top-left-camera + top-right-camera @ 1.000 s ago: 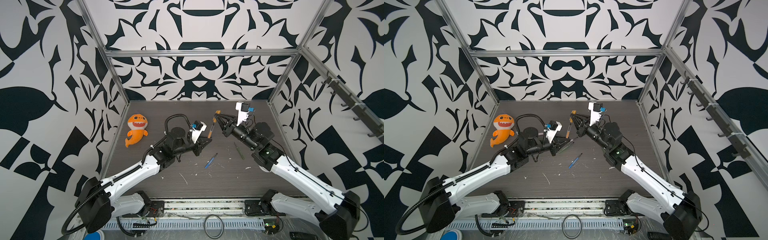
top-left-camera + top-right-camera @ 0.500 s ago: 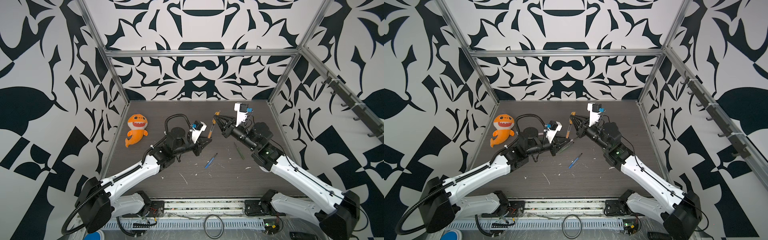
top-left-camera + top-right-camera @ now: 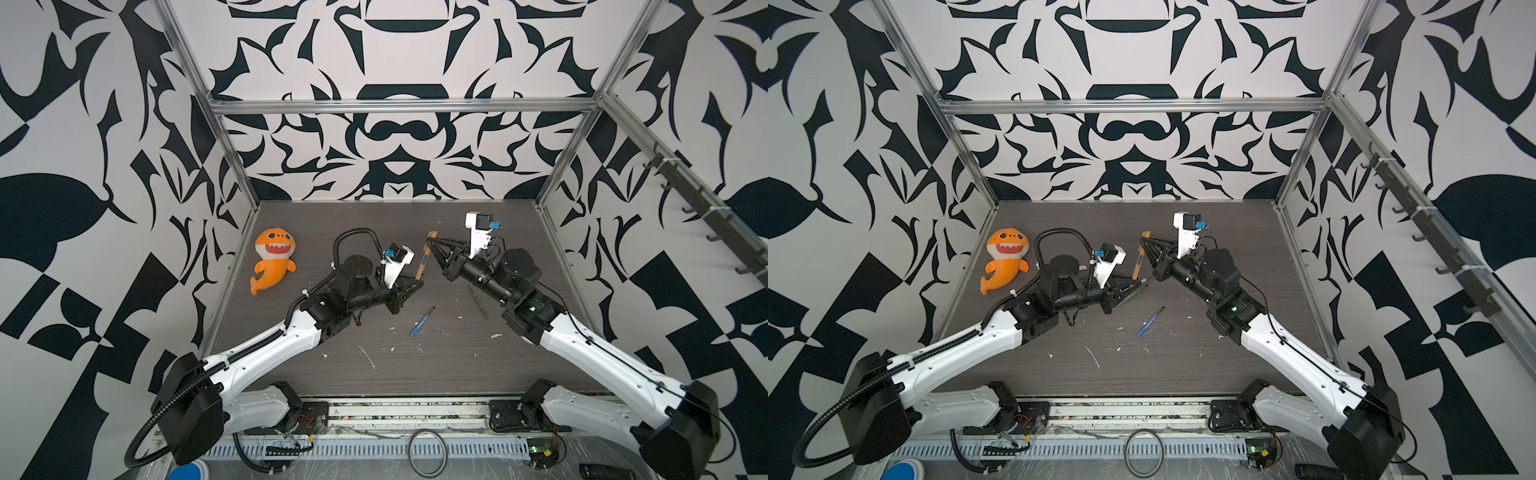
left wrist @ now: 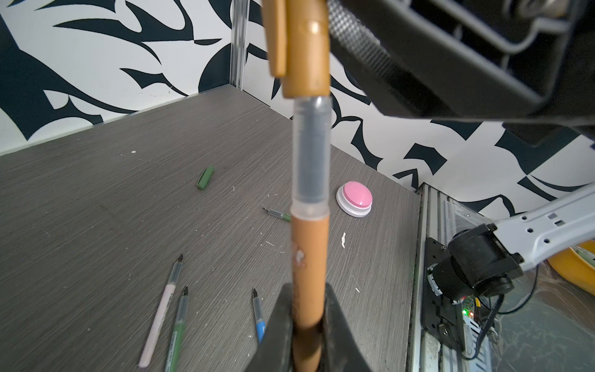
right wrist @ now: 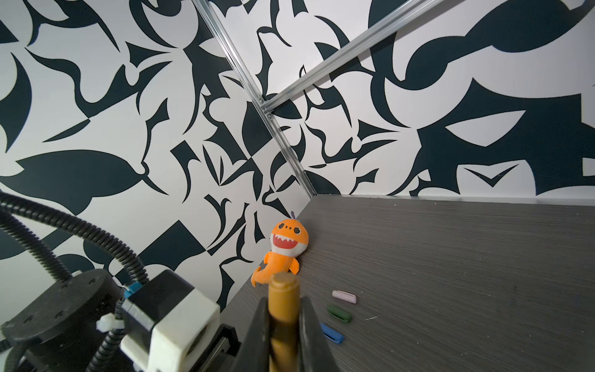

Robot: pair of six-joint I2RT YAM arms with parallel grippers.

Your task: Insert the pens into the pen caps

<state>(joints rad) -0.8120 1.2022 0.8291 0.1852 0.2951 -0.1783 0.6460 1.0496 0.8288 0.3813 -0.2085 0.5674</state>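
Change since a second ago: my right wrist has moved slightly down. The loose pens lie where they did.

1. Table [image 3: 457, 374]: dark wood grain, flecked with white scraps.
2. Shark toy [image 3: 273, 259]: orange plush, against the left wall, well apart from both arms.
3. Round button [image 4: 354, 199]: pink top on a white base, close to the right wall.
4. Loose pens, flat on the table:
   - pink-white pen [image 4: 159, 319] and green pen [image 4: 178, 325], side by side
   - blue pen [image 3: 420, 322], between the arms
   - second green pen [image 4: 277, 214], partly hidden in the left wrist view behind the pen I hold
5. Loose caps:
   - pink cap [image 5: 344, 296], second green cap [image 5: 338, 314] and blue cap [image 5: 331, 333], in a row near the toy
   - green cap [image 4: 205, 177], alone, apart from the others
6. Print on the barrels: too small to read.
7. Left gripper [image 4: 307, 306]: jaws narrow, clamped low on the orange-brown pen [image 4: 309, 251], which is raised off the table.
8. Right gripper [image 5: 284, 302]: jaws narrow, clamped on the orange cap [image 4: 306, 48]. The pen's tip sits inside the cap's mouth. Its clear front section is exposed between cap and barrel.
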